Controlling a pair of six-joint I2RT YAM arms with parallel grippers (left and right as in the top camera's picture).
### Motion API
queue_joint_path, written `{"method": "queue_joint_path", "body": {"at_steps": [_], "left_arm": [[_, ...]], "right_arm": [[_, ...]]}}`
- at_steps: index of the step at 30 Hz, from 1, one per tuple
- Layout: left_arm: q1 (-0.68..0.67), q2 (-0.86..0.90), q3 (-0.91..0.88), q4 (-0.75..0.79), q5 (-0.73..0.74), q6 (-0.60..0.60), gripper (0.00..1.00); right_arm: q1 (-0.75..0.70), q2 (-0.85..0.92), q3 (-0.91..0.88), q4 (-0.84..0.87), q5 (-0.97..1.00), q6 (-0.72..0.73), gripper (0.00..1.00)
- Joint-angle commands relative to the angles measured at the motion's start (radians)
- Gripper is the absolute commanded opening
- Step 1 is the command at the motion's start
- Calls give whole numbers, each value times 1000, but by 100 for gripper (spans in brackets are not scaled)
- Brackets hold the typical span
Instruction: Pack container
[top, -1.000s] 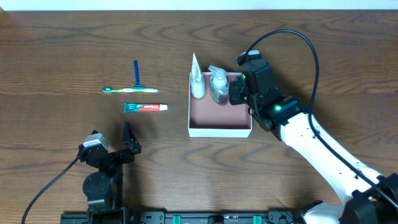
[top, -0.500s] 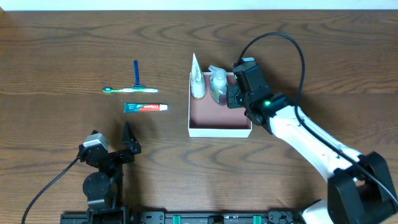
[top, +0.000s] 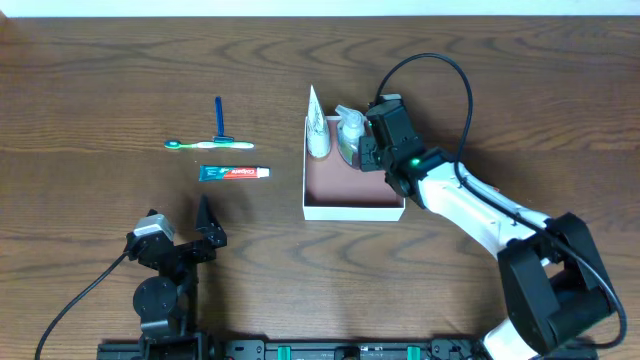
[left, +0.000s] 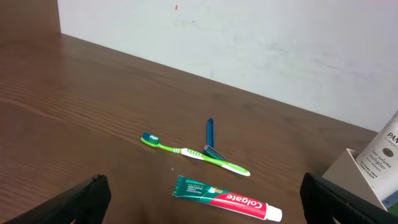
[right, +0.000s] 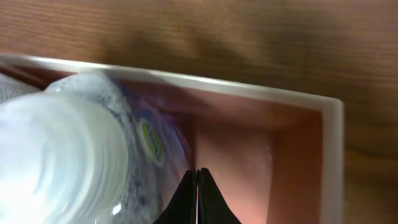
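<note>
The container (top: 350, 186) sits upright, open-topped, white-walled, with a pinkish-brown inside.

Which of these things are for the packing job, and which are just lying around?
For the job: the container, with the white tube and pump bottle already inside.

Lying about on the table: toothbrush, blue razor, toothpaste. They are probably waiting to be packed too.
</note>
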Motion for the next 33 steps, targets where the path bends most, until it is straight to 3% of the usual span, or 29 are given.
{"method": "queue_joint_path", "body": {"at_steps": [1,33], "left_arm": [[5,0,-19,-32,-5,13,98],[5,0,-19,-32,-5,13,98]], "right_arm": [[-12,23,5,23,-13,2,1],[40,23,5,82,-61,50,1]]}}
